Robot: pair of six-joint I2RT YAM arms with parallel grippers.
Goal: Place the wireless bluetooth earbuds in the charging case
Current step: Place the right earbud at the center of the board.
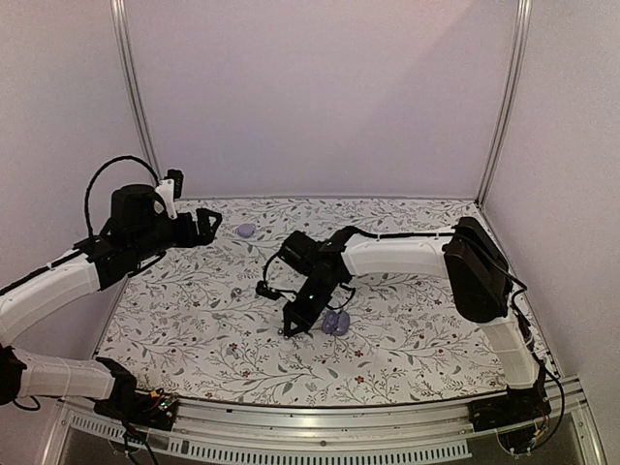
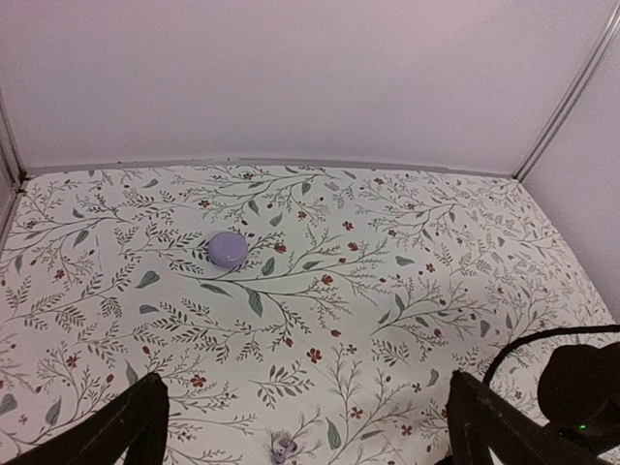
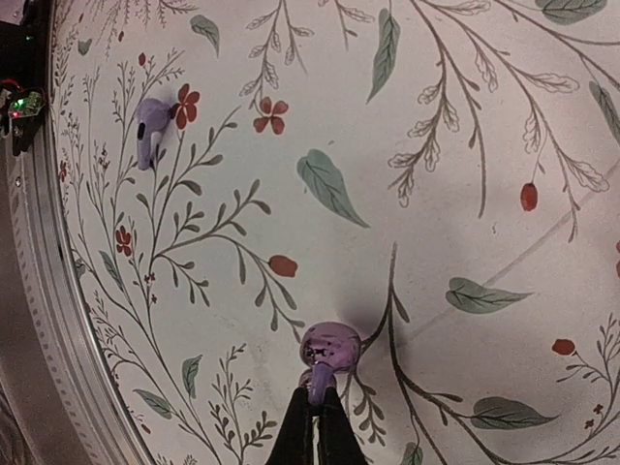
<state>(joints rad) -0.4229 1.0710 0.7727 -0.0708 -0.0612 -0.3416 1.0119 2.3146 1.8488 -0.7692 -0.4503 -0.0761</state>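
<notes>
While the right end effector (image 3: pixel 317 409) pinches its stem, earbud (image 3: pixel 330 349) points forward (lengthwise).

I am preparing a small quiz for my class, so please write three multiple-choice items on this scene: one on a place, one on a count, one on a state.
1. Where does the round lavender object lie?
A. on the cloth, ahead of the left gripper
B. on the metal rail
C. on top of an arm

2. How many earbuds does the right wrist view show?
A. one
B. two
C. four

3. How does the right gripper stand?
A. wide open
B. shut on an earbud
C. shut on nothing

Key:
1 A: the left wrist view shows it on the cloth, beyond the open fingers.
2 B: there is the held earbud and the loose earbud.
3 B: the closed fingers pinch the held earbud's stem.
</notes>
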